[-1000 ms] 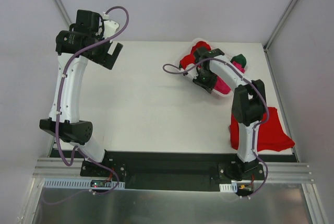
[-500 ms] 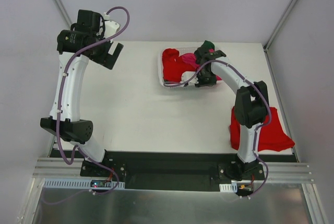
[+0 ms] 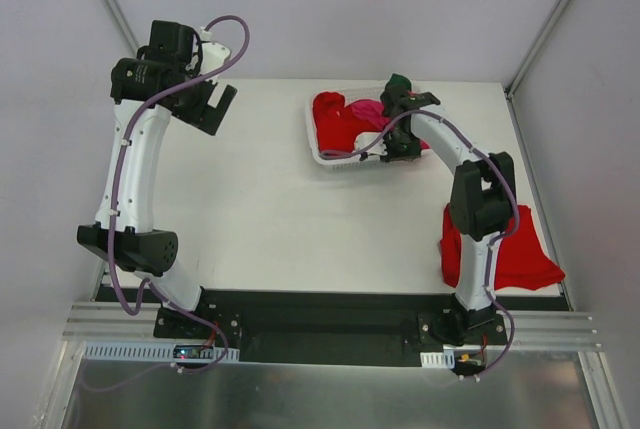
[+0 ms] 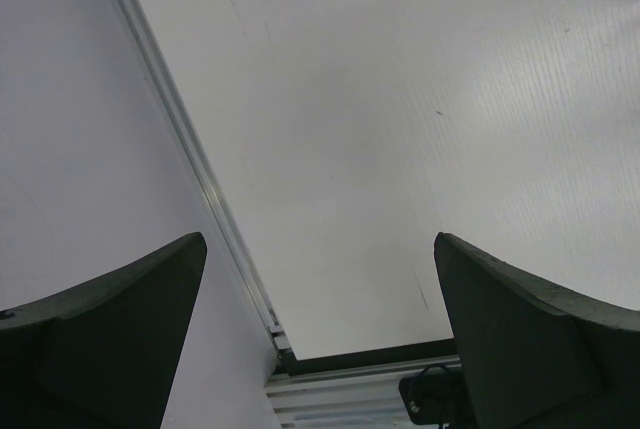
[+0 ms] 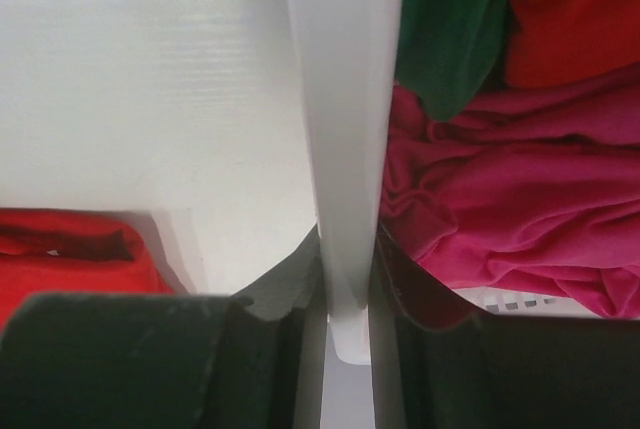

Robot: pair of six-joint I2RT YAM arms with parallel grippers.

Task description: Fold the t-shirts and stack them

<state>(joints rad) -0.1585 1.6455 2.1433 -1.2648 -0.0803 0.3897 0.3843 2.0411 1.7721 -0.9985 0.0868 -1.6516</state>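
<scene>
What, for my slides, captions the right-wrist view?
Right pincer clamps white slotted plastic basket wall beside crumpled magenta-pink cloth t-shirt.

Crumpled red shirt (image 3: 333, 127), pink shirt (image 3: 368, 111) and green shirt (image 3: 399, 83) lie heaped in the basket (image 3: 340, 160) at 1 o'clock. A second red shirt (image 3: 522, 254) lies spread at 4 o'clock.

White basket (image 5: 345, 99), red shirt (image 5: 575, 9), magenta shirt (image 5: 500, 179), dark green shirt (image 5: 450, 19).

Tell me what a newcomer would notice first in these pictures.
The white basket toward the far right, stuffed with t-shirts in red, magenta and green, has its wall pinched in the jaws of the right arm. A red t-shirt lies at the near right corner of the table.
</scene>
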